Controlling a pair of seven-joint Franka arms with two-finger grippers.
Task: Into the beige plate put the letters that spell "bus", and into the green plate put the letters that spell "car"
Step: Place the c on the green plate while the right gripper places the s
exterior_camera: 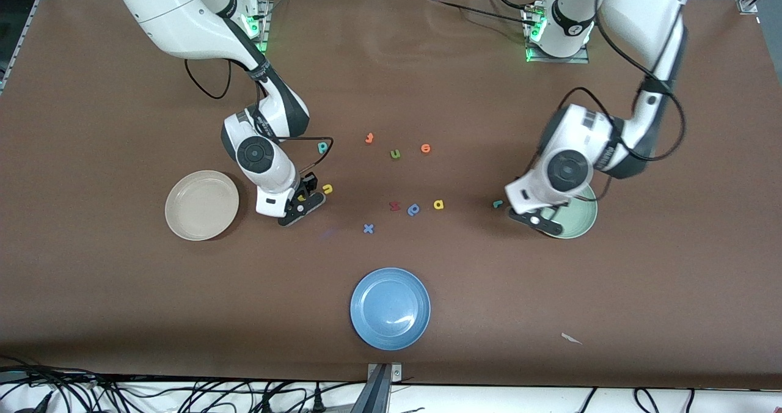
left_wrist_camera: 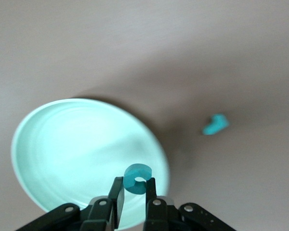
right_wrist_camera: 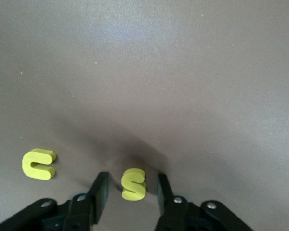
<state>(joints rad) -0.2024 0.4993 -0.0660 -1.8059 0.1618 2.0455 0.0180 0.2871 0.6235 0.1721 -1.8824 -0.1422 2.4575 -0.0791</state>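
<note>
Left gripper [left_wrist_camera: 134,201]: over the green plate [left_wrist_camera: 62,144], jaws pinching the teal c [left_wrist_camera: 136,178].
Right gripper [right_wrist_camera: 130,195]: down on the surface beside the beige plate [exterior_camera: 201,205], jaws narrow, straddling the yellow s [right_wrist_camera: 134,184] without touching it.

White arms [exterior_camera: 183,22], black cables, black grippers [exterior_camera: 301,208]

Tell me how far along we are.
Nothing is dropped yet: the beige plate looks empty. In hand: left gripper holds the teal c over the green plate; right gripper straddles the yellow s on the table, fingers not yet touching it. Left: yellow u, teal b, yellow a, teal r.
</note>
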